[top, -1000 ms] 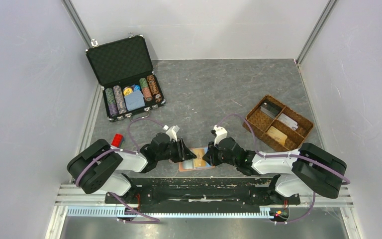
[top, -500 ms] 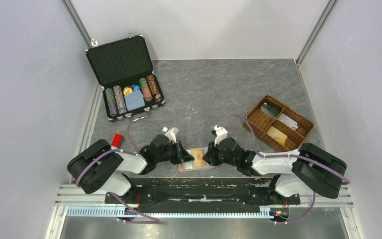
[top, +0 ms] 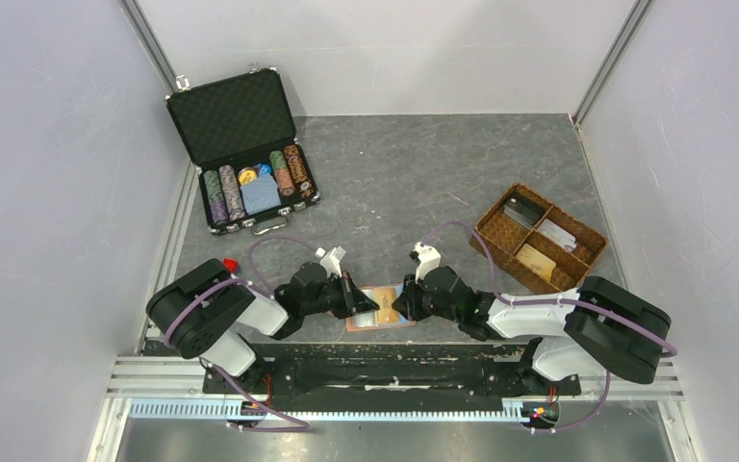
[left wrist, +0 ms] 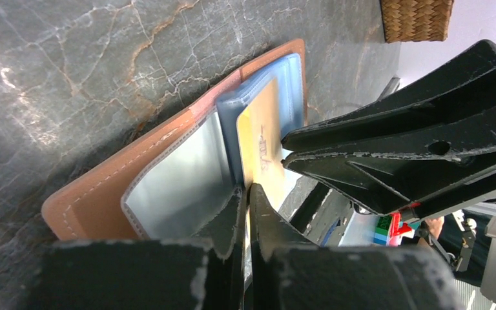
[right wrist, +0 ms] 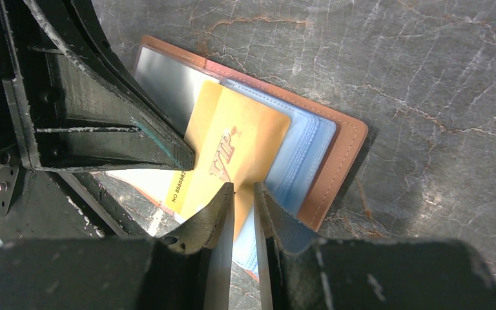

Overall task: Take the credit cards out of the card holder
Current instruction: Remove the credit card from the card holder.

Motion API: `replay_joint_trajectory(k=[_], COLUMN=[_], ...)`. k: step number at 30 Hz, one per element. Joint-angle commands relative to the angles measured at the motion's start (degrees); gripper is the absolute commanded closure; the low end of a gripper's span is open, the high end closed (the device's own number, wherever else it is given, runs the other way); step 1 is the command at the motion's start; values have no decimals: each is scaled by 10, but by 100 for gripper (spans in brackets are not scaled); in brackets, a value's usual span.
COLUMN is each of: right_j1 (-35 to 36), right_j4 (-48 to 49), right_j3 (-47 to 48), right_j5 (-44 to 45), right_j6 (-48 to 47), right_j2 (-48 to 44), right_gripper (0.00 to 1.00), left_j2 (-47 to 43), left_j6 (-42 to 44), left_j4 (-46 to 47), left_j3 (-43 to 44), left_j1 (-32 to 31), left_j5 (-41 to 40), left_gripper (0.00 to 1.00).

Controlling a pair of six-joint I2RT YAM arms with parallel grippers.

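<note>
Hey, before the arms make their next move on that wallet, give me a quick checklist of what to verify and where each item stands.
1. Card holder lies open and flat on the table: ok.
2. Gold card is partly out of its blue sleeve: ok.
3. Right claw has the gold card between its fingers: not ok.
4. Left claw is nearly closed at the card's edge; whether it pins the sleeve or the card: cannot tell.
5. Room between the two claws: not ok, their tips almost meet over the card.
6. More cards left in the other sleeves: cannot tell.
</note>
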Motion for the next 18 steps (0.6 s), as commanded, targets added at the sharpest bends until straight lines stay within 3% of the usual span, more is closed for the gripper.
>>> replay_joint_trajectory(k=[1,6,18], right_j1=[-2,-3,-3], right_j4=[-23,-30,-40], right_j3=[-13,-14,-8], right_j5=[11,17,18], right_j6=[1,0,-8], right_j2=[5,5,3], right_gripper=[80,80,80], left_j2=[4,-36,-204], left_j6=[-22,-12,59], left_j4=[55,12,-233], left_j3=[-17,-29,-8], left_j1=[-4,-3,2], left_j5=[7,-21,-72], left_gripper=[98,98,98])
